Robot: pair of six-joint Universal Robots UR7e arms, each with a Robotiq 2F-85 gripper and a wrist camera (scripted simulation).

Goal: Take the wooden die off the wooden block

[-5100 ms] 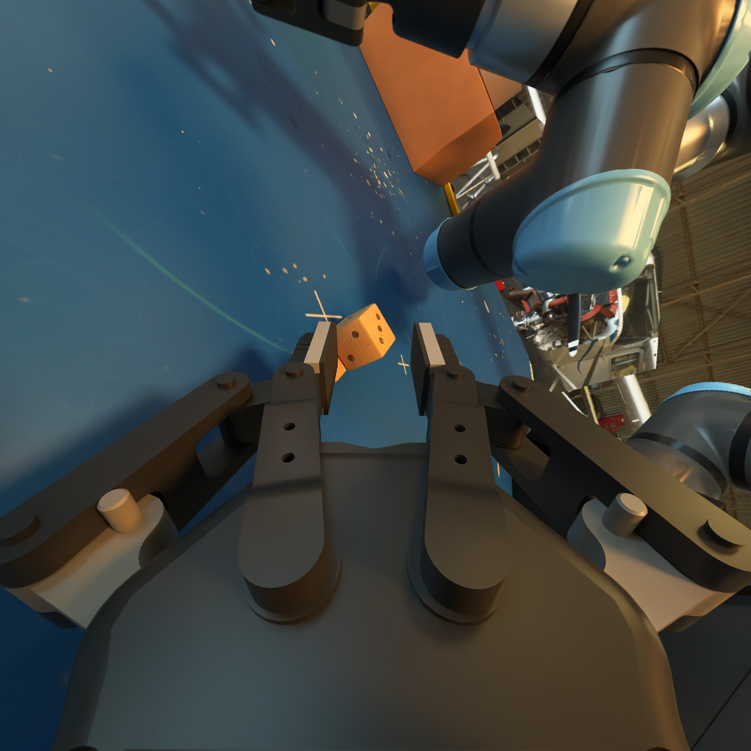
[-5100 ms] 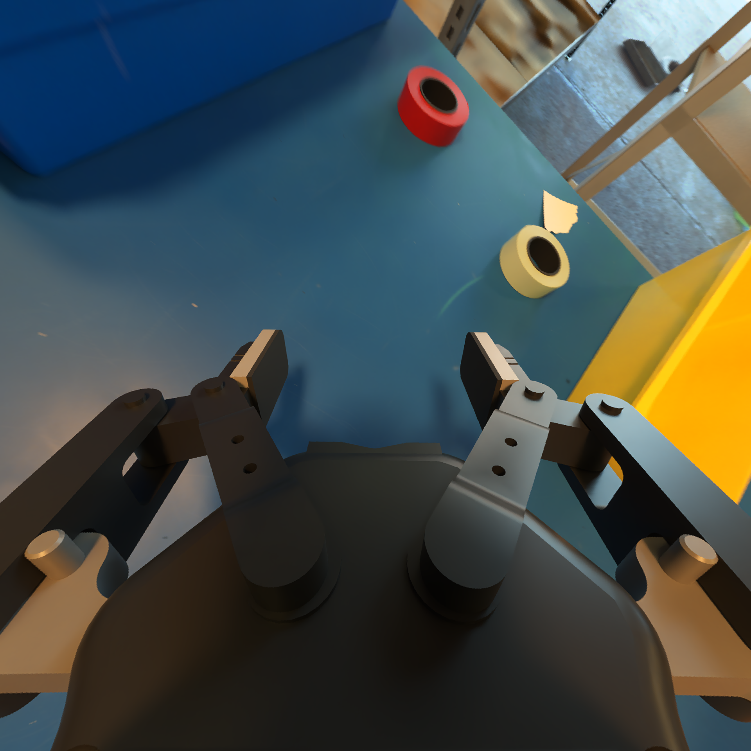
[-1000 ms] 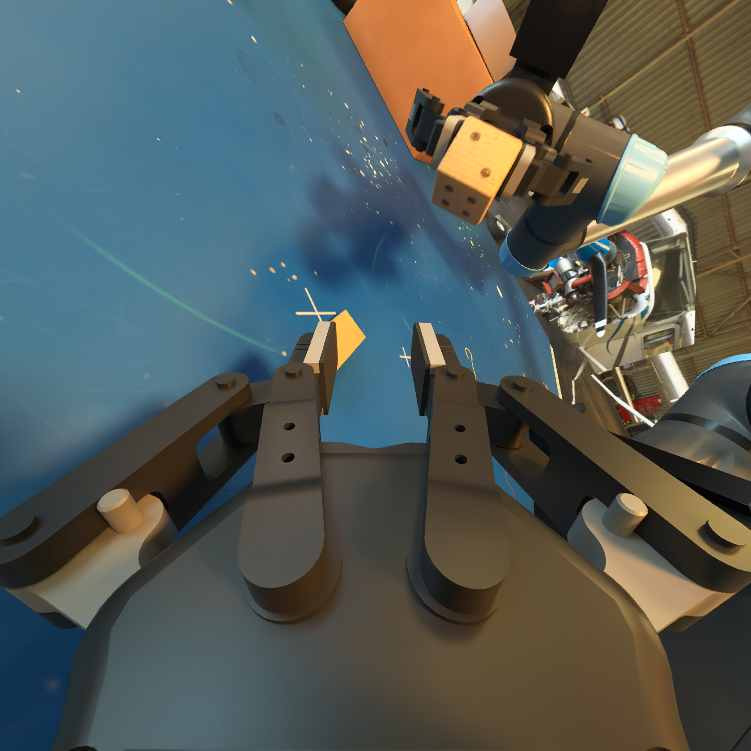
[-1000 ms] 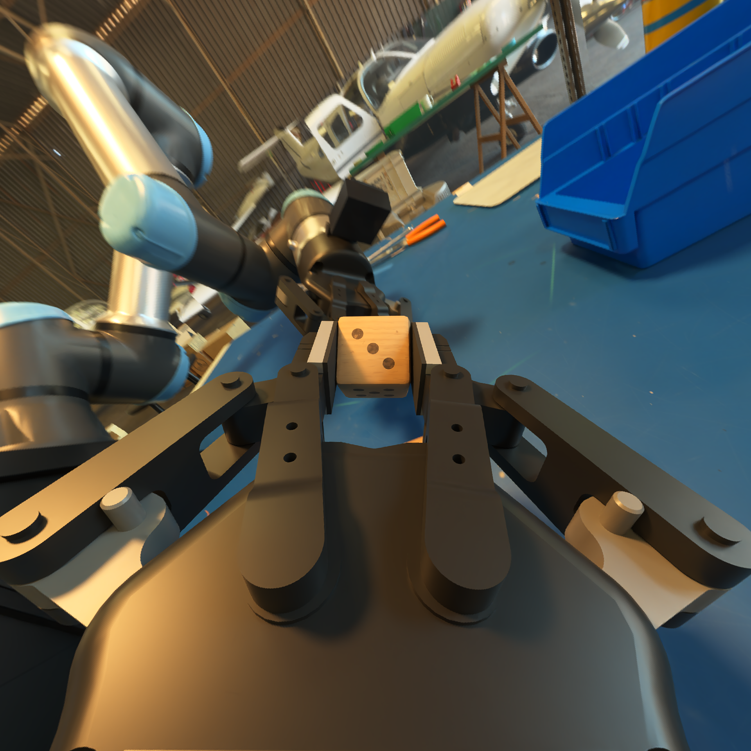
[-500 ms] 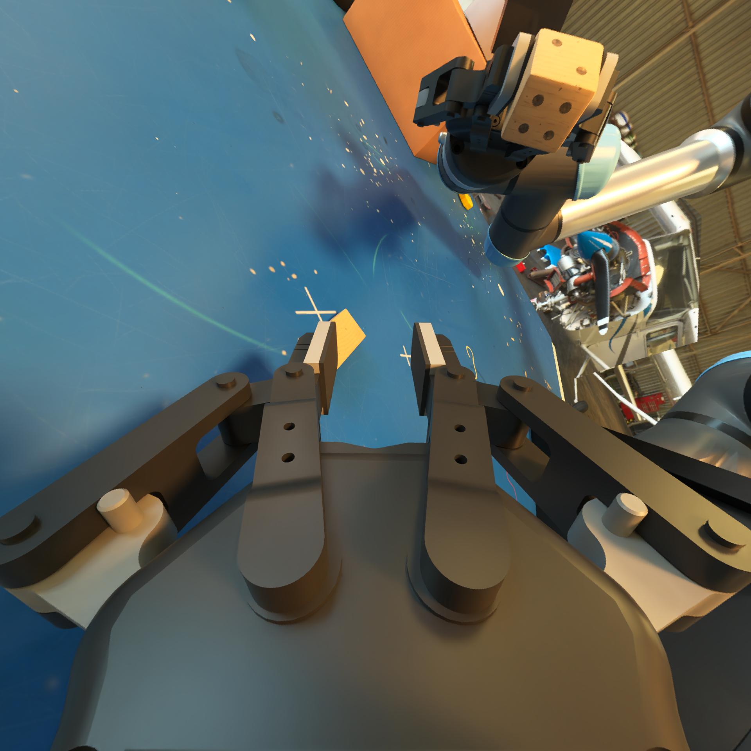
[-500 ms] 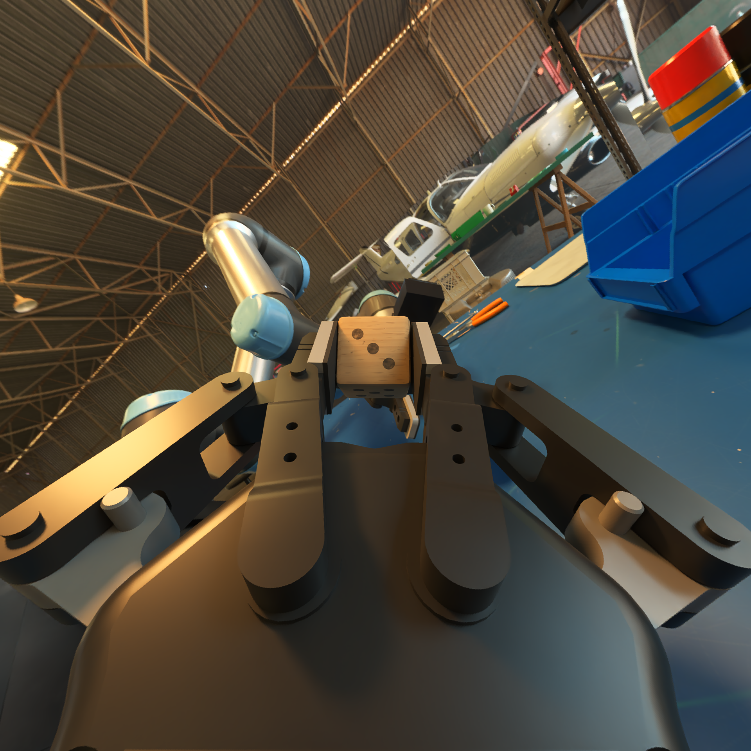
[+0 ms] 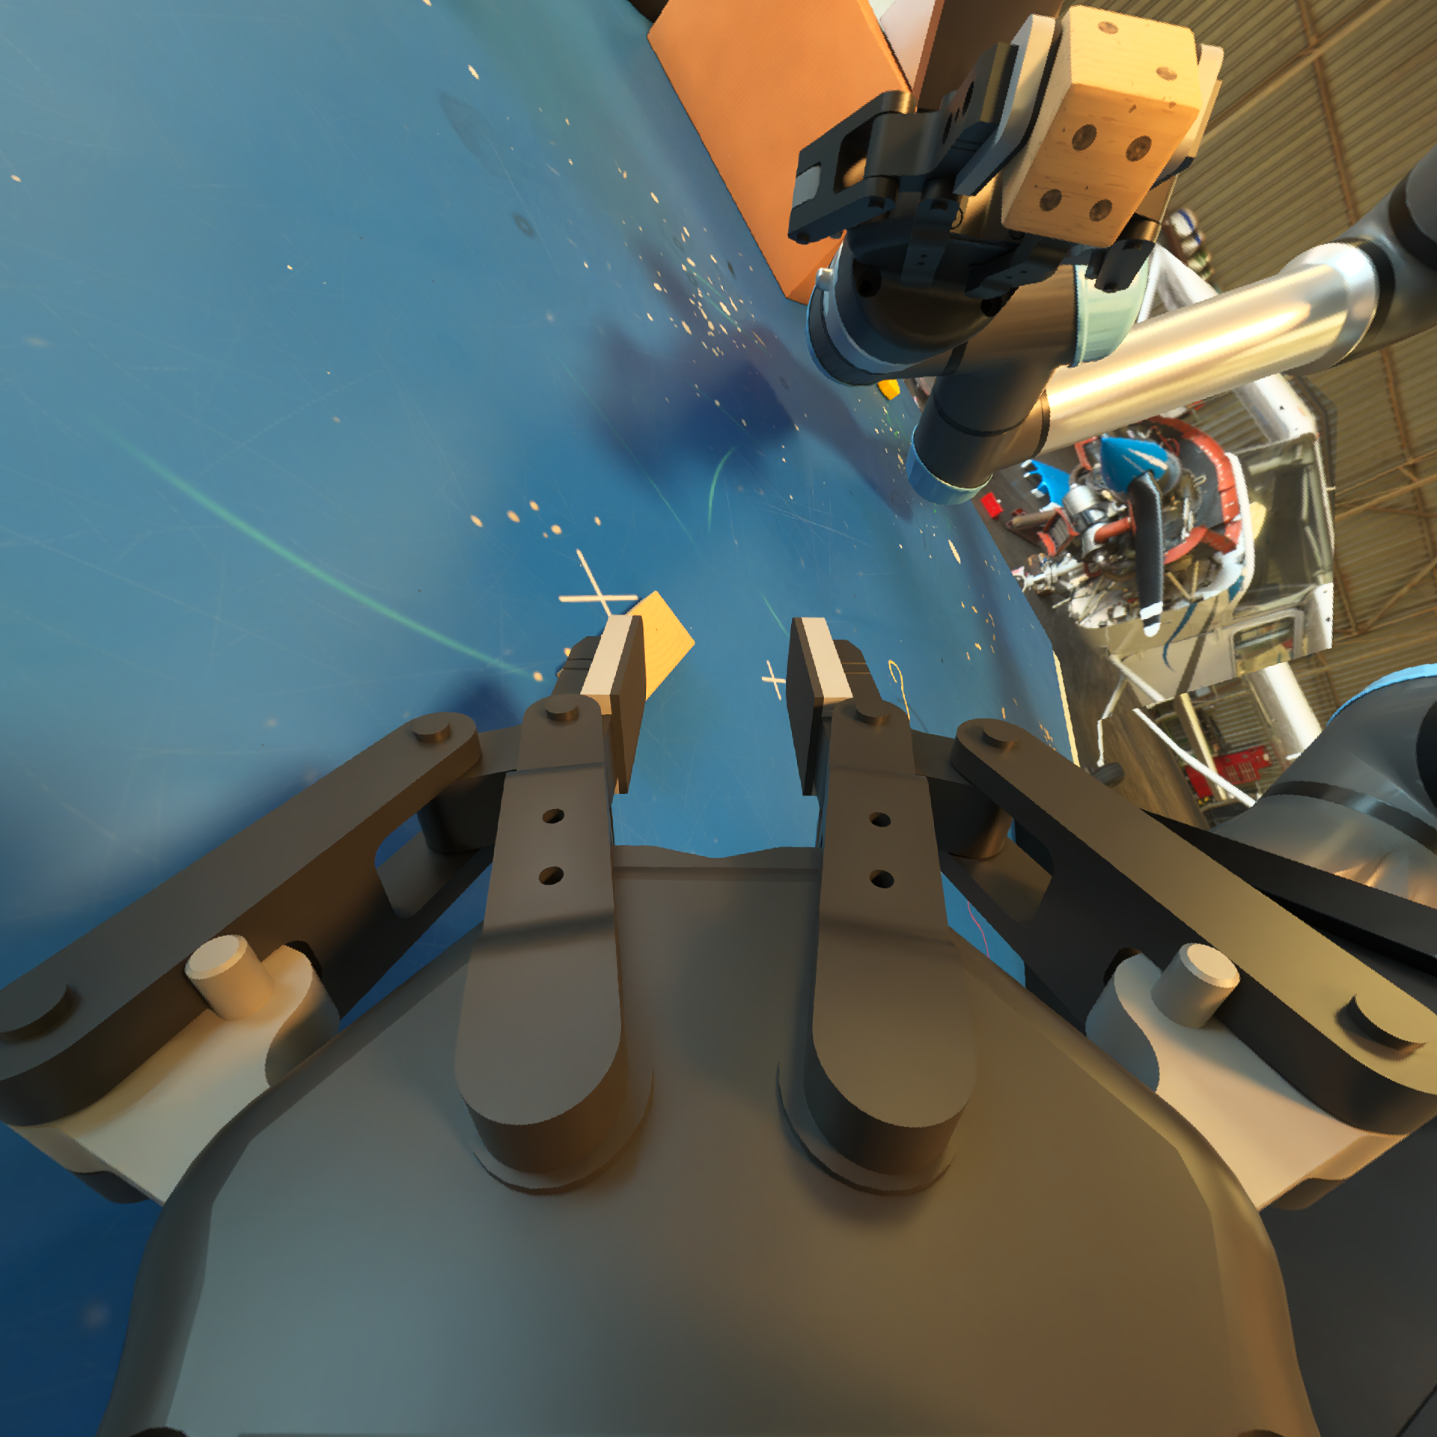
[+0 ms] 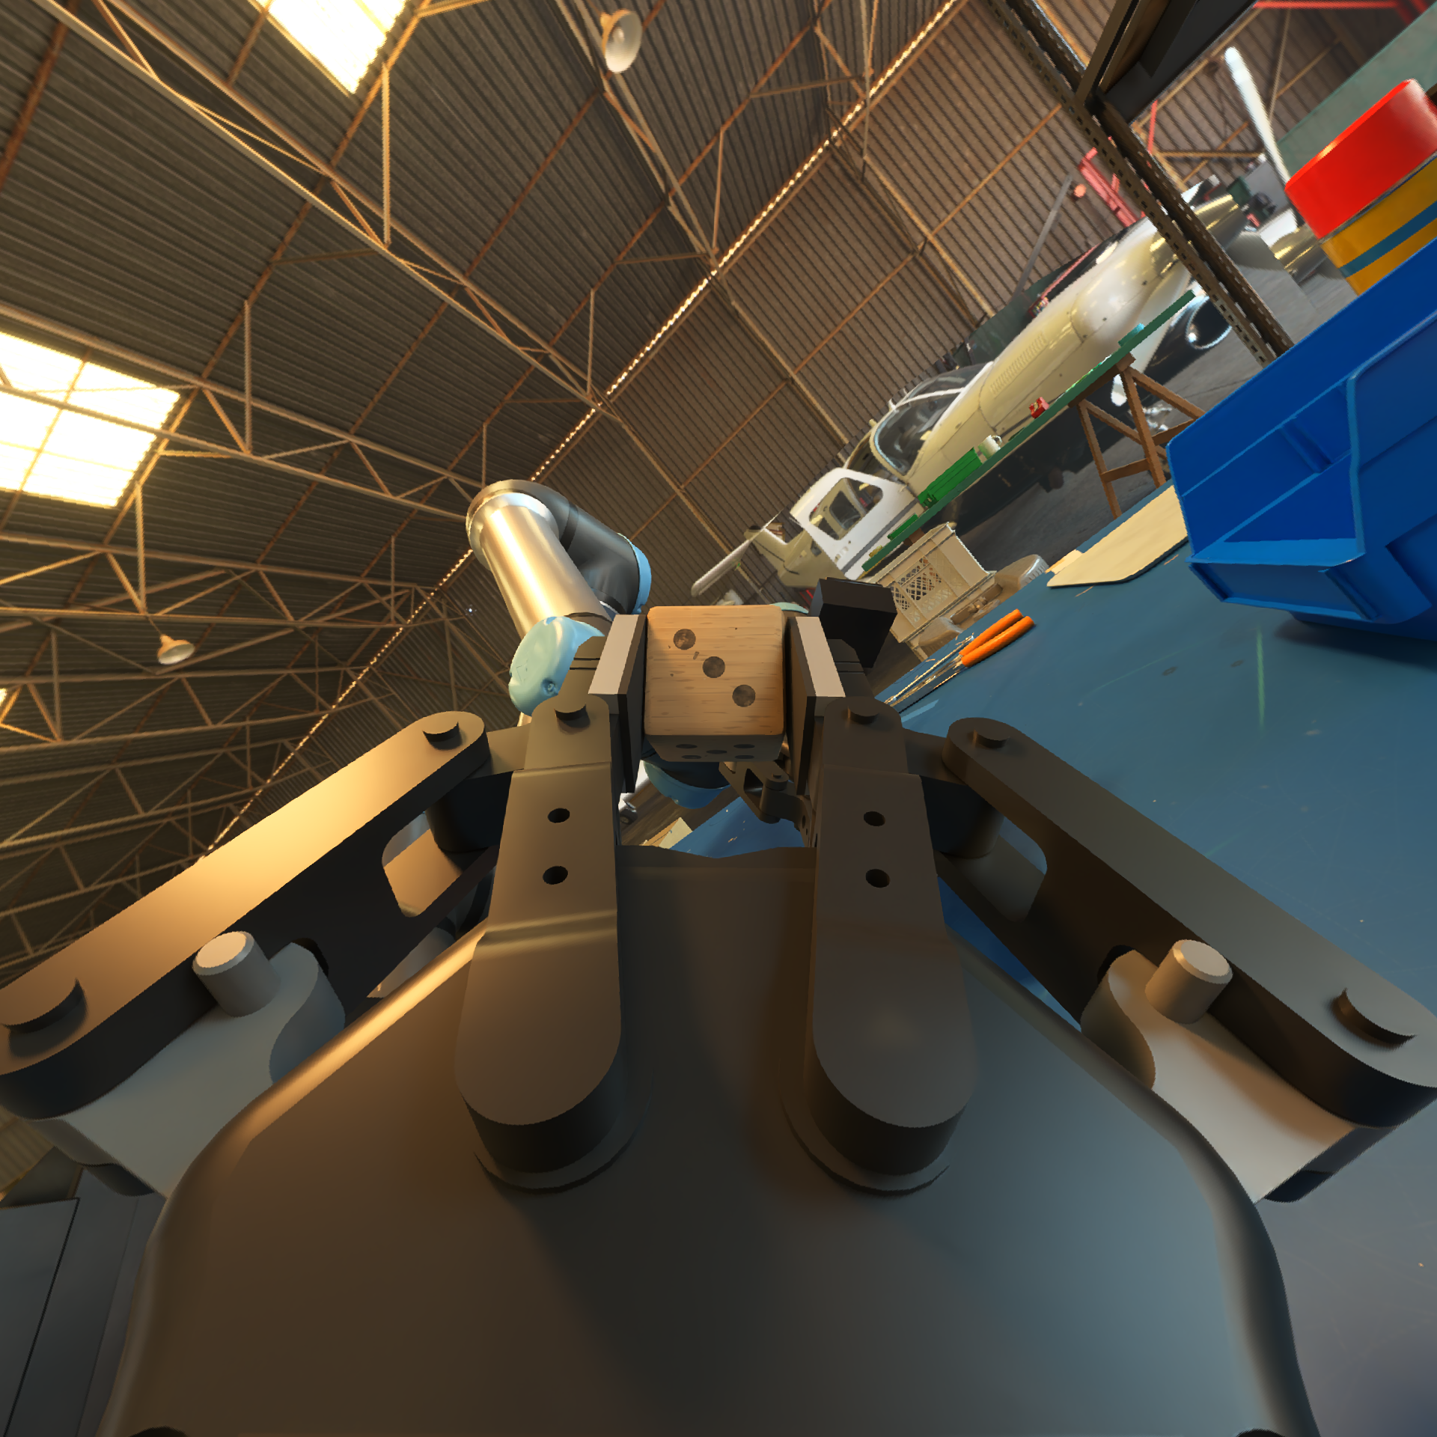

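The wooden die (image 8: 715, 673) is clamped between the pads of my right gripper (image 8: 715, 649), held high above the blue table, its three-pip face toward the camera. In the left wrist view the die (image 7: 1096, 132) shows at the upper right in that same gripper, well above the table. The wooden block (image 7: 667, 639) lies on the table, partly hidden behind the left finger of my left gripper (image 7: 711, 661). The left gripper's jaws stand partly apart with nothing between them, low over the table.
An orange box (image 7: 770, 117) stands on the table (image 7: 311, 389) beyond the right arm. A blue bin (image 8: 1322, 498) and orange-handled pliers (image 8: 995, 630) lie at the right of the right wrist view. The left arm (image 8: 544, 568) rises behind the die.
My right gripper has lifted the die off the block and keeps rising and tilting up, now facing the roof. The left gripper has shifted slightly, and the block has not moved.
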